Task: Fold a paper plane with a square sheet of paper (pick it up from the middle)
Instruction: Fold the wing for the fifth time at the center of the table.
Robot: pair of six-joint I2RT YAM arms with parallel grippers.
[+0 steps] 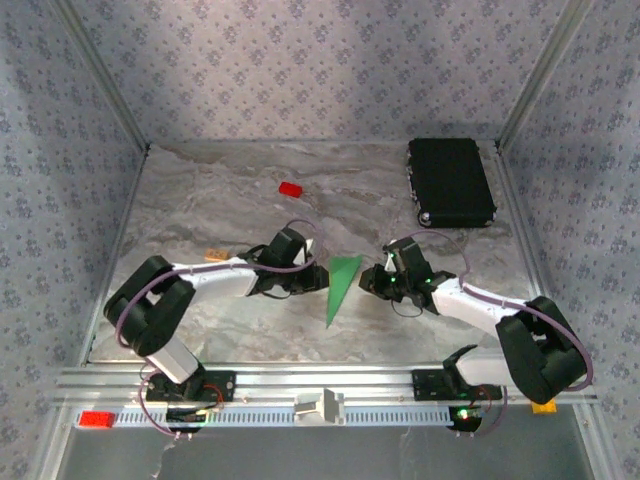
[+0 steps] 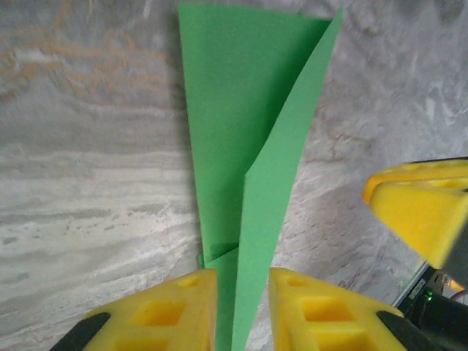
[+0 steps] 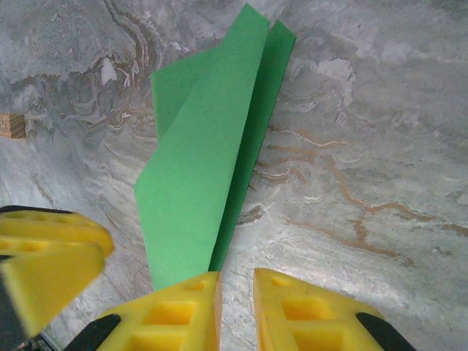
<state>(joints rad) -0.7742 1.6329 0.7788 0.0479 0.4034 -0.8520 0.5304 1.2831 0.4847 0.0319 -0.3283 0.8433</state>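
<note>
**Left hand** (image 2: 243, 314): stands narrowly apart, not clamped. Straddles narrow end of paper plane (image 2: 241, 146). Raised flap btwn the two yellow fingers (image 2: 179, 311), w/ slack visible in the gap. Ahead of fingertips: rest of plane, widening w/ distance from hand, on marbled table (image 2: 80, 190). Right of fingertips, near: one yellow finger (image 2: 420, 208) of right hand (image 3: 238, 314).

**Right hand:** stands narrowly apart, grips nothing; bare table in the gap. At left-side finger (image 3: 175, 314): near end of plane (image 3: 205, 168), touching or tucked under, cannot tell which. Beyond that: plane running away from hand, two overlapping layers visible. Left of fingertips, near: yellow finger (image 3: 51, 252) of left hand. Farther left, well apart: small tan block (image 3: 10, 126).

**Top view:** both hands low over table, fingertips facing each other, plane (image 1: 343, 285) btwn them.
- Left hand (image 1: 316, 280): at plane's long edge.
- Right hand (image 1: 368, 283): just beside opposite edge.
- Plane: sharp tip toward arm-base side of both hands, wide end toward far side.
- Behind left hand, beside forearm: tan block.
- Far beyond left hand: small red block (image 1: 291, 189).
- Far beyond right hand, well apart, near table's far right corner: black case (image 1: 451, 181).
</note>
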